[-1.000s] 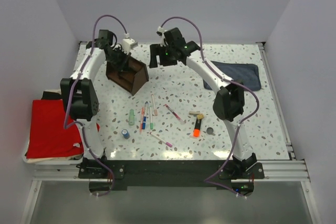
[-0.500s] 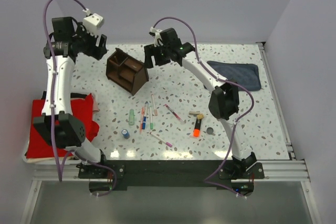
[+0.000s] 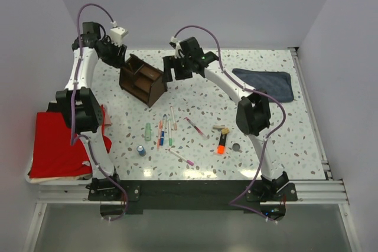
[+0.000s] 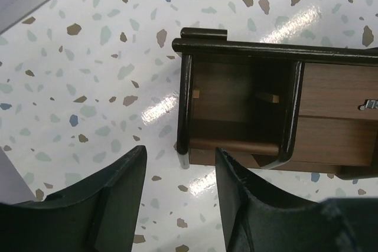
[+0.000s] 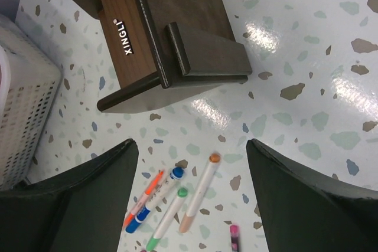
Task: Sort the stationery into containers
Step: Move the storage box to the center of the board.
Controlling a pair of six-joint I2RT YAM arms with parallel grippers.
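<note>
Sorting stage, item positions. Container: dark brown wooden desk organizer (image 3: 142, 79) with several compartments, standing askew to the edges near the far-left corner of the white speckled table (image 3: 283, 134); no stationery can be seen in the compartment the left wrist view looks into. Stationery, all loose on the table in a band toward the near edge, well apart from the organizer: a cluster of thin pens (image 3: 165, 129) lying side by side with long axes running roughly far-to-near; pale green tube (image 3: 147, 132) just left of that cluster; small blue cylinder (image 3: 141, 150) nearer the near edge; single thin pink pen (image 3: 182, 157) lying on a slant; orange highlighter with black cap (image 3: 221, 144), small tan bit (image 3: 221, 128) and dark disc (image 3: 236, 146) grouped to the right. Left gripper (image 4: 177, 172): fingers apart, nothing between them, poised above the organizer's far-left end, so the organizer stands between it and the stationery. Right gripper (image 5: 190, 163): fingers spread wide, empty, hanging off the organizer's right end; its wrist view shows pen tips on the table between its fingers, on the side away from the organizer. Judgement: the right arm is the nearer to the pens, and a pick would call for travel toward the near edge with the jaws set across the pens' far-to-near axis.
</note>
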